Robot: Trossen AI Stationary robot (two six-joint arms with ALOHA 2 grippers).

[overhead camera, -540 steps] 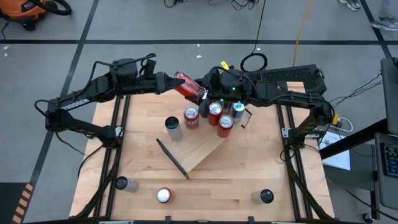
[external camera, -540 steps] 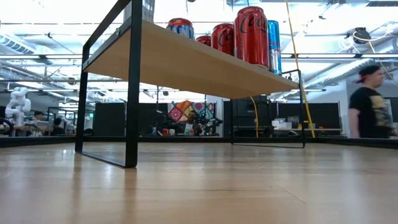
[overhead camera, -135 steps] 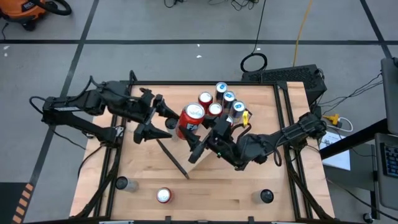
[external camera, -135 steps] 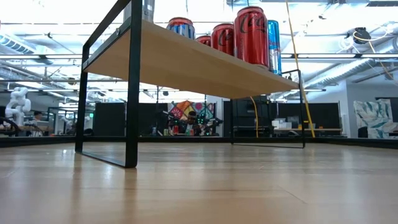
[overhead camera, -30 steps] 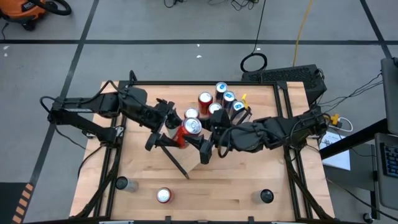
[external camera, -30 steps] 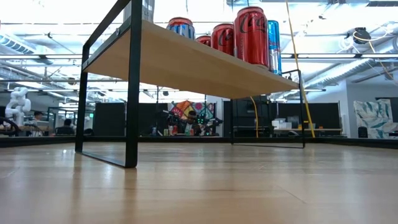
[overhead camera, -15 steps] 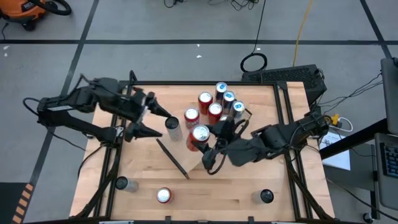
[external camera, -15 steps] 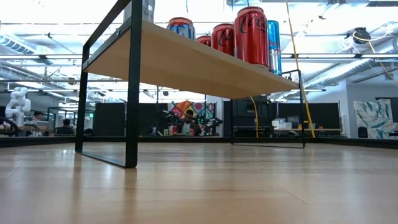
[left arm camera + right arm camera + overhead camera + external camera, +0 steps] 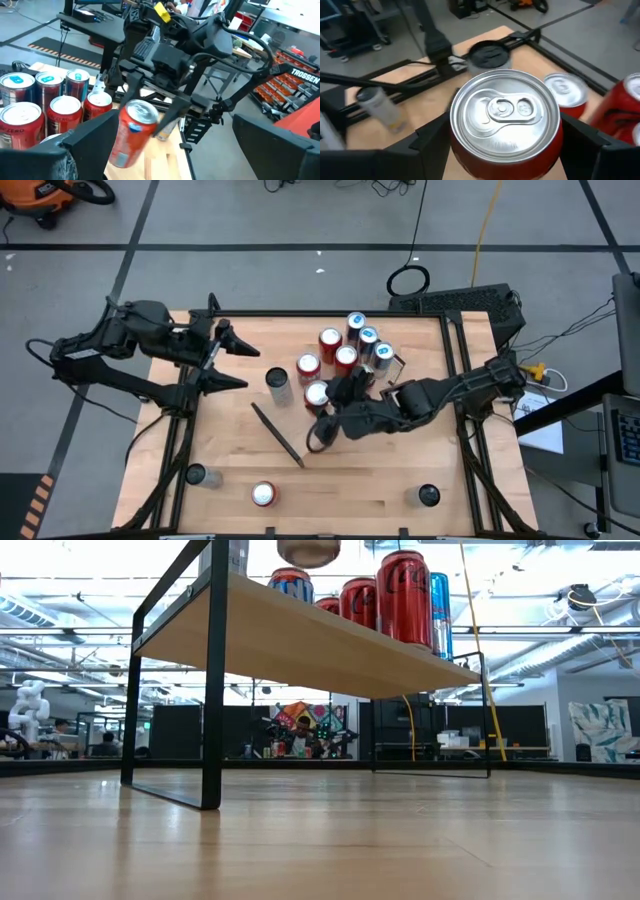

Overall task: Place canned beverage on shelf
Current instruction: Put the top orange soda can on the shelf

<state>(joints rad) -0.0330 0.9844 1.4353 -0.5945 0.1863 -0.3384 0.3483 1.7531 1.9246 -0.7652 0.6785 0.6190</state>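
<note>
Above shelf [image 9: 335,420]: can [image 9: 318,395], previously farther back.

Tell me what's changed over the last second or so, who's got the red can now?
The left gripper has let go of the red can and pulled back toward the table's left edge, fingers open. The right gripper now holds that can alone and has carried it over the shelf, near the standing cans. The cans on the shelf and those down on the table stayed put.

A red can [image 9: 506,120] sits clamped between the right gripper's [image 9: 506,142] fingers [image 9: 427,142], its silver lid facing up, above the bench [image 9: 420,112].
</note>
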